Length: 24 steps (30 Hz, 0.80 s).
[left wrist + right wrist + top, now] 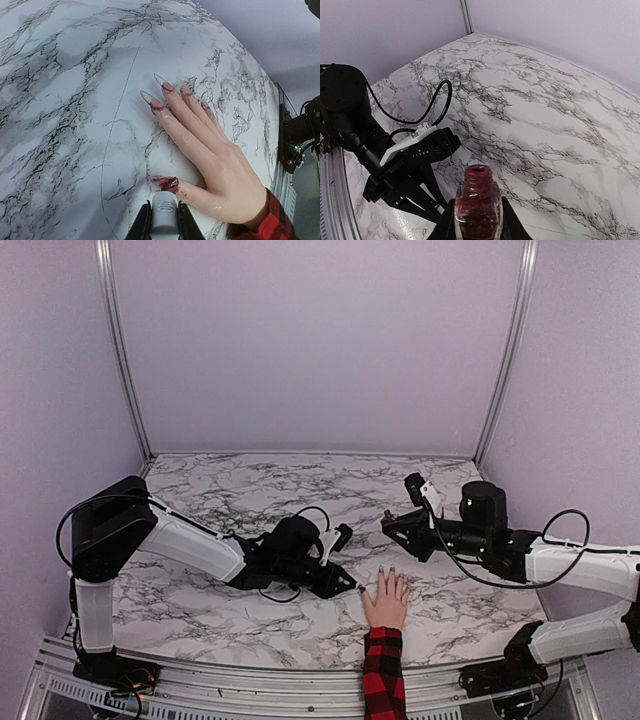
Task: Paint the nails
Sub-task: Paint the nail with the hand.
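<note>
A pale hand [386,598] in a red-and-black plaid sleeve [383,675] lies flat on the marble table. In the left wrist view its nails are long and pointed; the index nail [150,101] and middle nail [165,85] show red near the base. The thumb nail [166,183] is smeared dark red. My left gripper [164,212] is shut on a white brush cap [164,207], its tip at the thumb nail. My right gripper [477,222] is shut on an open bottle of red polish [478,207], held upright beyond the fingers, above the table [392,523].
Marble tabletop [250,490] with purple walls at the back and sides. The left arm's wrist and cable [410,152] sit close to the left of the bottle. A metal rail [250,680] runs along the near edge.
</note>
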Available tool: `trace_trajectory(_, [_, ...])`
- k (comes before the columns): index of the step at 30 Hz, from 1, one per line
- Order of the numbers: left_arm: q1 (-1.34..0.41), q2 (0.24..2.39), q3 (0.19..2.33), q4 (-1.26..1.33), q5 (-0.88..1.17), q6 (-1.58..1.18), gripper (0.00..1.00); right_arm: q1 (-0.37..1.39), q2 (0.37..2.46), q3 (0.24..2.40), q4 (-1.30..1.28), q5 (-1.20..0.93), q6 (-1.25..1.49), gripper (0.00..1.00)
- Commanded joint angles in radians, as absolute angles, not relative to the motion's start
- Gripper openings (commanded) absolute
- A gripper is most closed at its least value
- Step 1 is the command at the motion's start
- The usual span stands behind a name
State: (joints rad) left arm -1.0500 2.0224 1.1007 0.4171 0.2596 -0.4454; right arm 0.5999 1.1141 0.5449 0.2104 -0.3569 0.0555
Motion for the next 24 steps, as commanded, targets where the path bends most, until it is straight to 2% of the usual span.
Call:
trace_trajectory(1, [-1.041, 2.04, 1.131, 0.391, 0.241, -0.453, 0.0, 0.594, 1.096, 0.548, 0.245, -0.354, 0.051, 0.0])
trace_trajectory(24, [-1.016, 2.025, 1.134, 0.373, 0.202, -0.455, 0.0, 0.594, 1.103, 0.549, 0.246, -0.356, 0.049, 0.0])
